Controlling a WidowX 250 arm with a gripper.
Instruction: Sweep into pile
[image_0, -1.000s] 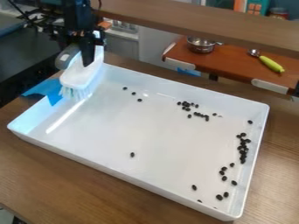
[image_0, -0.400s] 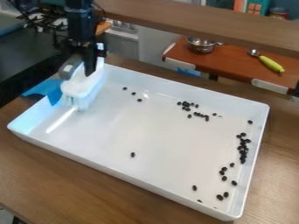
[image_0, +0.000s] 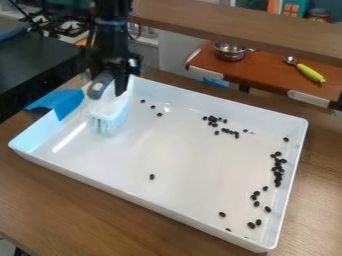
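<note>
The pincer (image_0: 113, 88) seemingly pinches a brush (image_0: 112, 106), bristles (image_0: 103, 125) down beneath it to sweep dark beans (image_0: 277, 174) lying farther off.

There are no words or numbers here that I can read.

The top edge crops the arm (image_0: 111, 30). The gripper (image_0: 115, 89) partly covers the brush (image_0: 108, 117). The tray's near wall (image_0: 133, 198) partly hides a bean (image_0: 228, 230).
</note>
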